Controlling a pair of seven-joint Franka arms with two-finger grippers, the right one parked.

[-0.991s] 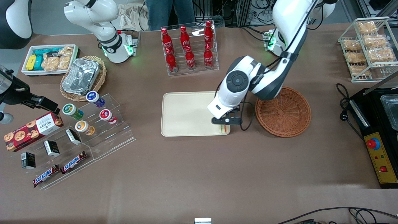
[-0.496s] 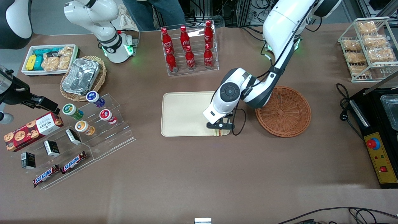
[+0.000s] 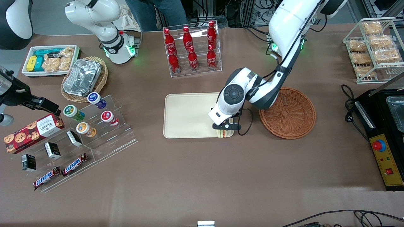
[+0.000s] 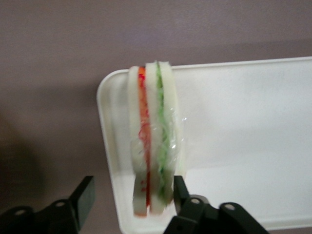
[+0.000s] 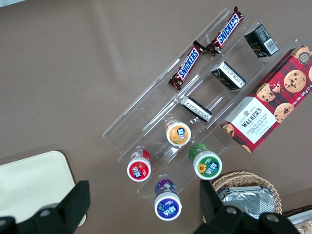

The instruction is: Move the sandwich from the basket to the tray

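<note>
Since the sandwich [image 4: 155,141] stands on edge at the tray [image 3: 186,113] corner nearest the front camera, note your gripper [image 4: 131,195] is open, one finger touching bread; lift straight up. Its long axis runs between the fingers.

- The front camera hangs high, facing down on the whole tabletop [image 3: 202,176], with both arms' bases at its farther edge.
- The left wrist camera sits close above the tray [image 4: 253,146] corner, looking down past its own hand [image 4: 131,204] at the sandwich [image 4: 155,141].
- The right wrist camera looks down from higher up on the clear snack stand [image 5: 195,102] toward the parked arm's end.
- All three views share the tray [image 3: 186,115]; the front view also takes in the stand [image 3: 91,138].
</note>
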